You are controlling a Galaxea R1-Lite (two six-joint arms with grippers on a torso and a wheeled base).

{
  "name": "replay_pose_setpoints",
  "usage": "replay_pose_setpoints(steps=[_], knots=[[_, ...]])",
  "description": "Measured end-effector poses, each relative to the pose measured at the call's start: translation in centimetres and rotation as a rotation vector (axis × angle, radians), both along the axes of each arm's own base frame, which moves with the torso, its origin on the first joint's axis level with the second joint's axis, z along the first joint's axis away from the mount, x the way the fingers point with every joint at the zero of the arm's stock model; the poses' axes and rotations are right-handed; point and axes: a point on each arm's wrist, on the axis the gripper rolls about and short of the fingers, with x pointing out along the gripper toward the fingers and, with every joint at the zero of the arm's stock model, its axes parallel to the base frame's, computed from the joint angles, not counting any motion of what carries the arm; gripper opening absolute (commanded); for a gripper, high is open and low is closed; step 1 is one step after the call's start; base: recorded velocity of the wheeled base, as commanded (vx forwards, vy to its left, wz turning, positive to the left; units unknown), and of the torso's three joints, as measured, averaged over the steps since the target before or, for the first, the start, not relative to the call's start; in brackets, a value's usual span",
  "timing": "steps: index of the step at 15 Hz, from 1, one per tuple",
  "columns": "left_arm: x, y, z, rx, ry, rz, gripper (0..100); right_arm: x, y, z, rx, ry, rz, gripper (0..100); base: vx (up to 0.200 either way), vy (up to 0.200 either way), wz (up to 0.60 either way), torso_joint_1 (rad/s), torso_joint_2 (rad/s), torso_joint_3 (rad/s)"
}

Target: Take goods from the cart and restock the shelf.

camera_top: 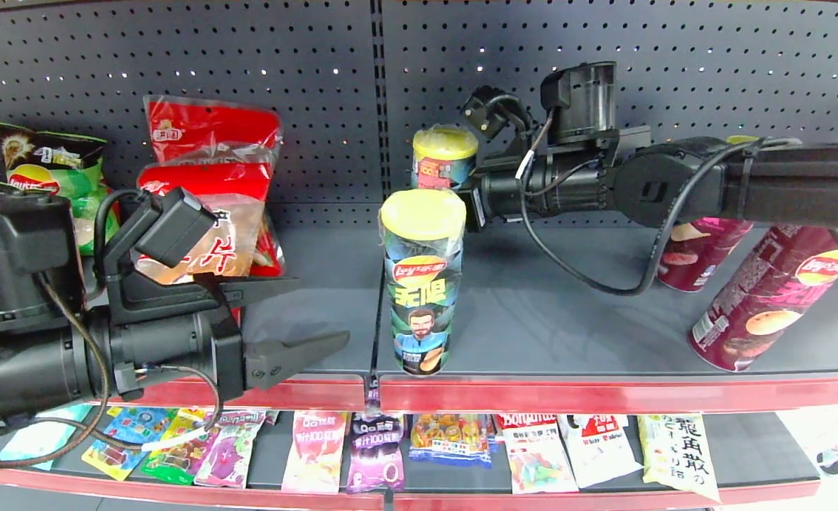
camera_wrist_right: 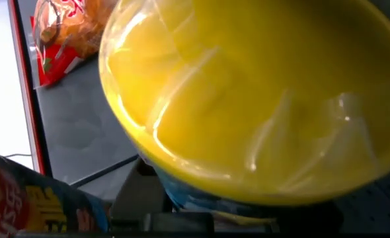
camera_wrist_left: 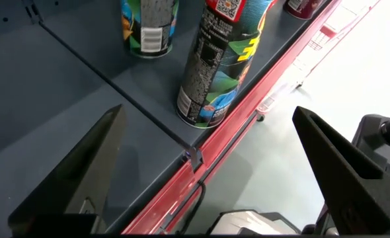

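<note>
— Where is the right gripper?
— The right gripper [camera_top: 471, 204] is reaching in from the right and sits at the far can [camera_top: 444, 157]. That can has a yellow lid and stands upright at the back of the shelf [camera_top: 546, 319], close to the pegboard [camera_top: 305, 92]. Whether the gripper is closed on it, I cannot tell.

— And the left one?
— The left gripper [camera_top: 323, 309] is spread wide and holds nothing. It hangs over the near left part of the shelf, just above the red front edge [camera_top: 603, 394].

— What is closest to it?
— The near can [camera_top: 422, 284], also yellow-lidded and upright, by the front edge. It is to the right of the left gripper, apart from it, and in front of the far can.

— Farther out?
— On the right are two maroon cans: the front can [camera_top: 766, 305] stands upright near the edge, and the other maroon can [camera_top: 699, 252] is partly hidden behind the right arm. On the left, red snack bags [camera_top: 213, 184] and a green chip bag [camera_top: 57, 177] stand against the pegboard. On the lower shelf [camera_top: 759, 454] a row of flat packets [camera_top: 390, 447] lies along the front.
</note>
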Motion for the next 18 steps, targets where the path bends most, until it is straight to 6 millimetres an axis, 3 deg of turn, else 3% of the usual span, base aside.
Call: replay_pose_setpoints(steps=[6,11,18], knots=[[0.1,0.0,0.1,-0.001,-0.004,0.0,100,-0.1,-0.1,-0.4,-0.009,0.014,-0.002,100,0.0,0.0,0.0,0.0,0.0,0.0],[0.1,0.0,0.0,0.001,-0.002,0.0,100,-1.5,-1.5,-0.2,-0.029,0.033,-0.039,100,0.0,0.0,0.0,0.0,0.0,0.0],[0.7,-0.3,-0.4,0.016,0.011,0.02,100,-6.1,-5.0,0.2,-0.063,0.08,-0.088,100,0.0,0.0,0.0,0.0,0.0,0.0]])
